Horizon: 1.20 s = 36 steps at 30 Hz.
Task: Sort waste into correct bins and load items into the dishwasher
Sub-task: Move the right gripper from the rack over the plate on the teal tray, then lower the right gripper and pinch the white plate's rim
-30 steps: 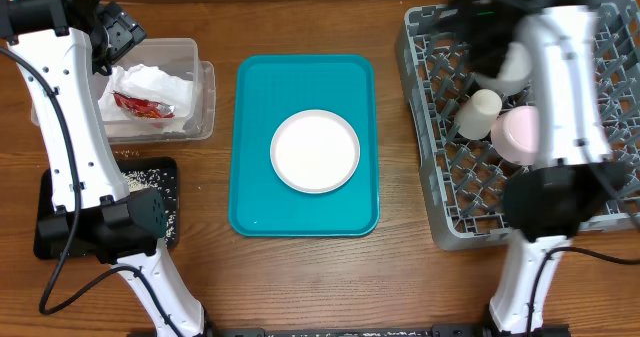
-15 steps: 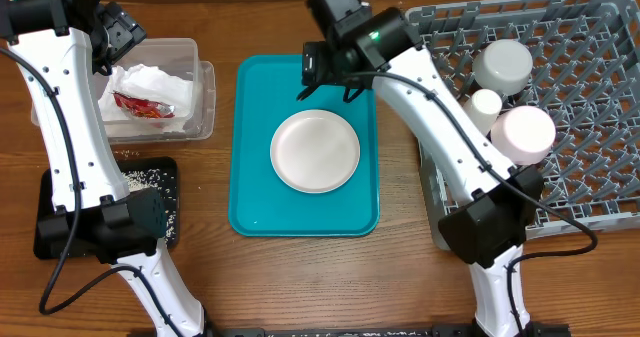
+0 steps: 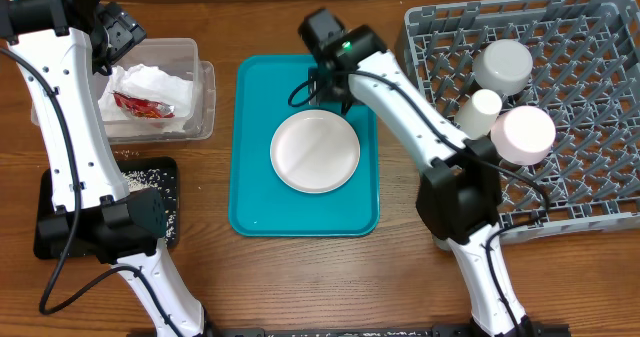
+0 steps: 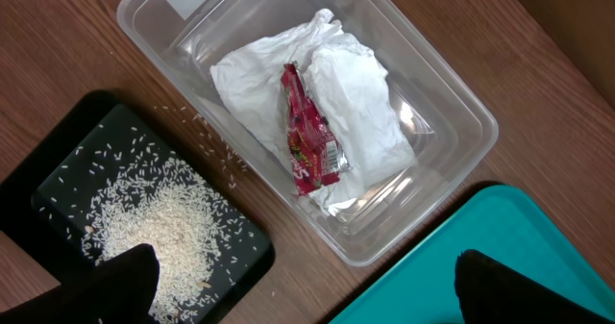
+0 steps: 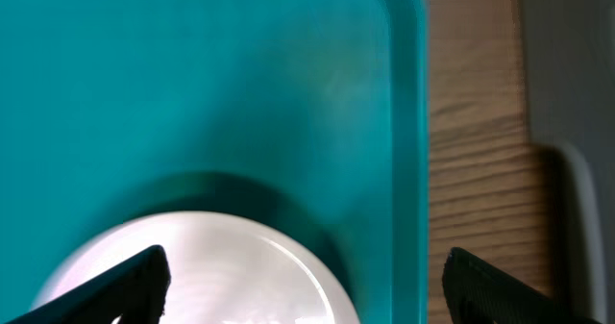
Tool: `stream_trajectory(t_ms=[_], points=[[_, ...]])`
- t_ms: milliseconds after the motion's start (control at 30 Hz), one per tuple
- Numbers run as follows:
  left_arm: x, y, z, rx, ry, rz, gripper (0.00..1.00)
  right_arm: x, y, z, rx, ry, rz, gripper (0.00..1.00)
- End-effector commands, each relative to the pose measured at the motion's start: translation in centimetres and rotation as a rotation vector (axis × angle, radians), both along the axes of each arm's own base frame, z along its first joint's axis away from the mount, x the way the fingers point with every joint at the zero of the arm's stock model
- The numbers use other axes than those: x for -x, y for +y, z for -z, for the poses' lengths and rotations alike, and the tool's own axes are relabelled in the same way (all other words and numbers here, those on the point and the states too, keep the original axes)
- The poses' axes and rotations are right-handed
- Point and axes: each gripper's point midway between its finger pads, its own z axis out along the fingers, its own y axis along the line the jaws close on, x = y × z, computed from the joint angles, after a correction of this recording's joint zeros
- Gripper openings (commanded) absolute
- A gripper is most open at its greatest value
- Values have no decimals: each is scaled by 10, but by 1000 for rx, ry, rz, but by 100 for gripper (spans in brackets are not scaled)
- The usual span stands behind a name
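Overhead, I see a wooden table (image 3: 300, 277) with a teal serving tray (image 3: 255, 177) at its middle. A pale pink-white round plate (image 3: 315, 152) lies flat near the tray's centre, and it is the only thing on the tray.

My right claw (image 3: 325, 99) hangs over the plate's 12 o'clock rim. Through the right wrist camera, its two dark fingers (image 5: 125, 286) stand wide apart at the lower corners. The plate's far edge lies between them, with bare teal beyond it. The claw is open and grips nothing. I cannot tell whether its tips touch the plate.

At the tray's 10 o'clock stands the clear plastic tub (image 3: 200, 87). It holds a crumpled white paper napkin (image 3: 150, 82) with a small red snack wrapper (image 3: 145, 105) lying on top. At the tray's 8 o'clock is the shallow black tray (image 3: 45, 239), with whitish rice bits (image 3: 145, 180) scattered in it. A few grains lie on the wood between the black tray and the tub.

My left claw (image 3: 115, 32) hovers over the tub's 10 o'clock corner. It is spread fully open and empty.

At the teal tray's 3 o'clock sits the grey dish rack (image 3: 580, 67) with its grid of pegs. In its far-left part a grey bowl (image 3: 503, 65) rests upside down. A small white cup (image 3: 480, 112) is at the grey bowl's 7 o'clock. A pink-white bowl (image 3: 525, 135) lies at the cup's 4 o'clock, just beside it.
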Motion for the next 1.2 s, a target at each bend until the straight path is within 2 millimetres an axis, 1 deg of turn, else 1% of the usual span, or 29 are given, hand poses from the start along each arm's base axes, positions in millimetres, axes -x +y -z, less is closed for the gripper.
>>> stream_trajectory(t_ms=[0, 67, 167, 267, 300, 333, 367, 433, 500, 567, 667, 867, 1067, 1100, 1133, 1167], points=[[0, -2, -9, 2, -29, -4, 100, 5, -4, 20, 31, 42, -27, 91], [0, -2, -9, 2, -29, -4, 100, 5, -7, 24, 38, 53, -25, 89], [0, -2, -9, 2, -29, -4, 100, 4, -10, 25, 37, 55, -18, 81], [0, -2, -9, 2, -29, -4, 100, 5, -10, 33, 30, 65, -19, 81], [0, -2, -9, 2, -29, -4, 100, 7, -9, 36, 22, 77, -31, 82], [0, -2, -9, 2, -29, -4, 100, 11, -7, 39, 14, 94, -51, 87], [0, -2, -9, 2, -29, -4, 100, 15, -3, 43, 0, 120, -91, 89], [0, -2, -9, 2, -29, -4, 100, 24, 4, 46, -33, 168, -163, 89], [0, -2, -9, 2, -29, -4, 100, 33, 10, 48, -66, 208, -200, 87], [0, -2, -9, 2, -29, -4, 100, 42, 13, 49, -89, 247, -221, 81], [0, -2, -9, 2, -29, -4, 100, 50, 7, 52, -71, 282, -218, 77], [0, -2, -9, 2, -29, -4, 100, 68, -4, 58, -35, 358, -208, 76], [0, -2, -9, 2, -29, -4, 100, 71, -6, 73, -30, 368, -208, 75], [0, -2, -9, 2, -29, -4, 100, 73, -7, 76, -28, 372, -207, 72], [0, -2, -9, 2, -29, -4, 100, 74, -8, 78, -26, 376, -206, 70], [0, -2, -9, 2, -29, -4, 100, 74, -8, 79, -26, 378, -206, 63]])
